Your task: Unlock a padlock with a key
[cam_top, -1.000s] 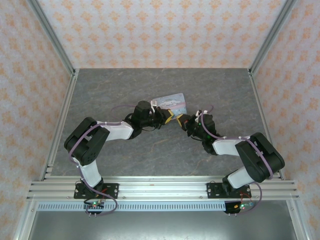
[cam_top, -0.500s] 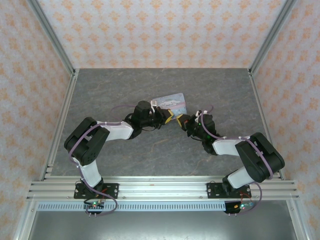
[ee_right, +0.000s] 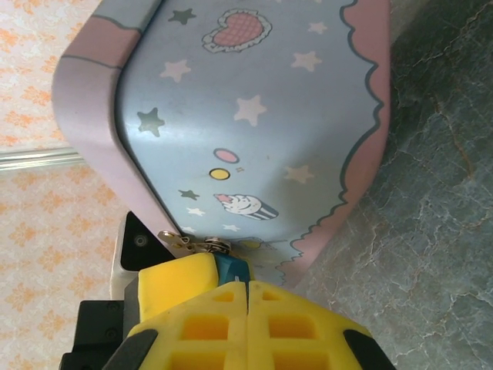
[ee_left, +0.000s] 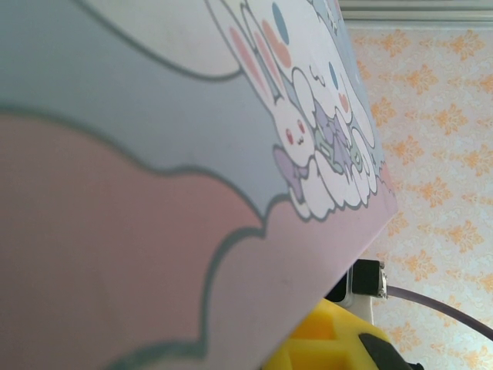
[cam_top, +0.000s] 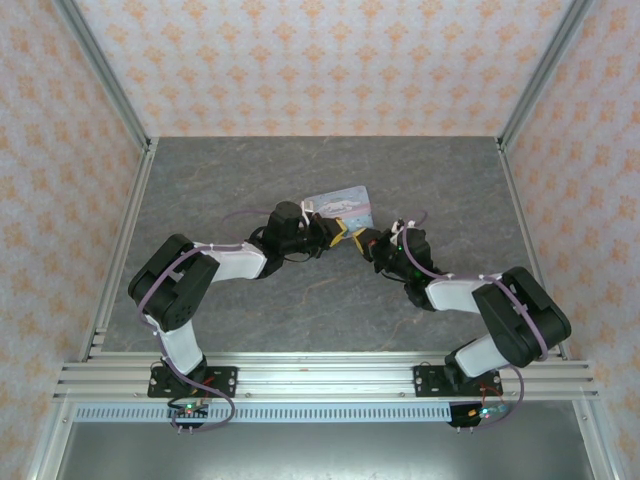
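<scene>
- The tin [cam_top: 340, 205] sits mid-table and blocks the way toward 12 o'clock for both grippers.
- The left gripper [cam_top: 342, 233] and right gripper [cam_top: 366, 240] crowd the tin's 6 o'clock edge, close together.
- The right gripper's pressed-together fingers point at the padlock [ee_right: 229, 268] held by the left gripper, with no gap there.
- The table [cam_top: 200, 190] lies bare at 9, 12 and 3 o'clock of the tin, up to the walls [cam_top: 330, 70].

Tin [ee_right: 254, 116]: sheet metal, smooth printed pastel coat, soft sheen.
Padlock [ee_right: 232, 268], at the tin's lower edge: dark teal body, smooth; shackle [ee_right: 192, 243] of bare bright metal.
Right gripper [ee_right: 246, 287], just below the tin: fingers [ee_right: 285, 324] of matt yellow plastic, moulded with square recesses.
Table [ee_right: 439, 231], beside the tin: grey stone-look surface, mottled, matt.
Walls [cam_top: 330, 60], behind the tin: orange-patterned, paper-like, matt.
Frame rails [cam_top: 320, 378]: pale ribbed metal.
</scene>
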